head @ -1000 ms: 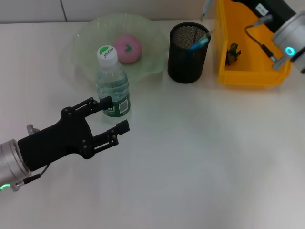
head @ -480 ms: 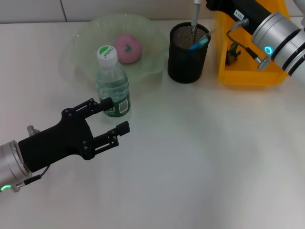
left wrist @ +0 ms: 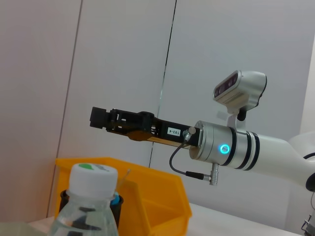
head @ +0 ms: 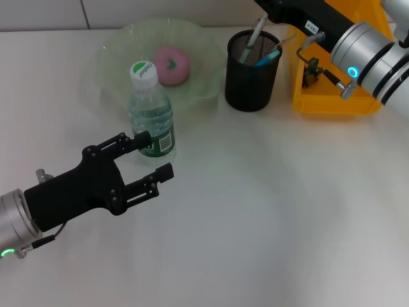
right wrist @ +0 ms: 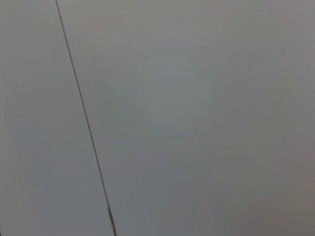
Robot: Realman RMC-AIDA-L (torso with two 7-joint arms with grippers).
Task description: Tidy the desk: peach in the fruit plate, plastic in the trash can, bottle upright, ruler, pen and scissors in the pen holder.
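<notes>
My left gripper (head: 155, 153) is open and empty, low over the table just in front of the upright clear bottle (head: 151, 112) with a green-and-white cap. The pink peach (head: 171, 64) lies in the pale green fruit plate (head: 121, 38). The black mesh pen holder (head: 251, 70) holds a grey pen (head: 254, 33) leaning on its rim and a blue-tipped item (head: 268, 57). My right gripper (head: 267, 5) hovers just above the holder at the top edge. It also shows in the left wrist view (left wrist: 101, 118), above the bottle cap (left wrist: 93, 177). Ruler and scissors are not visible.
A yellow bin (head: 332, 102) stands right of the pen holder, with a small dark thing (head: 312, 70) inside; my right arm reaches across above it. The right wrist view shows only a blank wall.
My right arm has moved slightly left and down near the pen holder. The grey pen, held upright before, now leans inside the holder. The left arm has not moved.
</notes>
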